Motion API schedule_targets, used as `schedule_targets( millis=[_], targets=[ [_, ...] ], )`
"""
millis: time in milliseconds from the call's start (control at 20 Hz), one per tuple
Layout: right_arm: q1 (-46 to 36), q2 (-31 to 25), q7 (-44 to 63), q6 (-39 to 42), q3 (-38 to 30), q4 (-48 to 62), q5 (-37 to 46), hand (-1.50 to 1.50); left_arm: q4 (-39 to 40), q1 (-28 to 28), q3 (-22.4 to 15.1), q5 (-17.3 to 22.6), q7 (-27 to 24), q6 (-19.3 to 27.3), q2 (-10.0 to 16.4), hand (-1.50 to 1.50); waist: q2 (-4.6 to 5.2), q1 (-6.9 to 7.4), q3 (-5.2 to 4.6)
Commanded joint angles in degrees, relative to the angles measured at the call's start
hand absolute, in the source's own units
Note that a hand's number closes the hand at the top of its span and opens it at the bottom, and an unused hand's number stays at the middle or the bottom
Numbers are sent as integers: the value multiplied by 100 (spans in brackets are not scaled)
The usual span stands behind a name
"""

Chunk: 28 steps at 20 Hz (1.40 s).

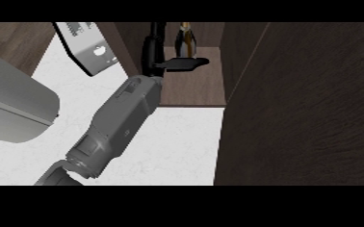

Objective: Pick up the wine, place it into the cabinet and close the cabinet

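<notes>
The biggest thing we see is the open cabinet door (pixel 298 106), a dark wooden panel that fills the right side. Left of it is the cabinet (pixel 195 89) itself, its floor bare toward us, and in front lies the white counter (pixel 177 144). One grey forearm (pixel 121 120) comes in from the lower left and reaches into the cabinet, so we take it as the left one; the right hand does not show. The left hand (pixel 177 64) is inside, at the foot of the wine (pixel 186 41), which stands upright toward the back. The hand covers the bottle's lower part, and we cannot tell whether it holds the wine or is only beside it.

We judge the placing is almost done. To do it well, we should let the bottle stand alone, draw the hand straight back without brushing it, and only then swing the door.
</notes>
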Motion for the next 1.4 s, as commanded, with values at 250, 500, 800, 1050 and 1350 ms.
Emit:
schedule_targets(
  millis=[250,500,800,1050,1350],
  targets=[
    [235,-42,523,-197,260,-1141,-149,-150,-1980,1303,-452,-190,503,113,228,-150,-37,94,-2],
    [520,-200,146,-21,123,-1082,-244,-150,-3183,2533,-894,-280,537,170,209,-150,-44,70,5],
    [114,-93,790,-381,516,-1343,-79,-150,-4899,3439,-1318,-469,989,565,561,-150,-11,34,-3],
    [-10,-159,343,-298,170,-907,-115,-150,-6190,4424,-1856,-859,1049,1037,669,-150,11,16,3],
    [58,-872,790,400,396,-1042,-388,150,-6972,5245,-1998,-1043,903,996,1150,-150,9,8,1]
  ],
)
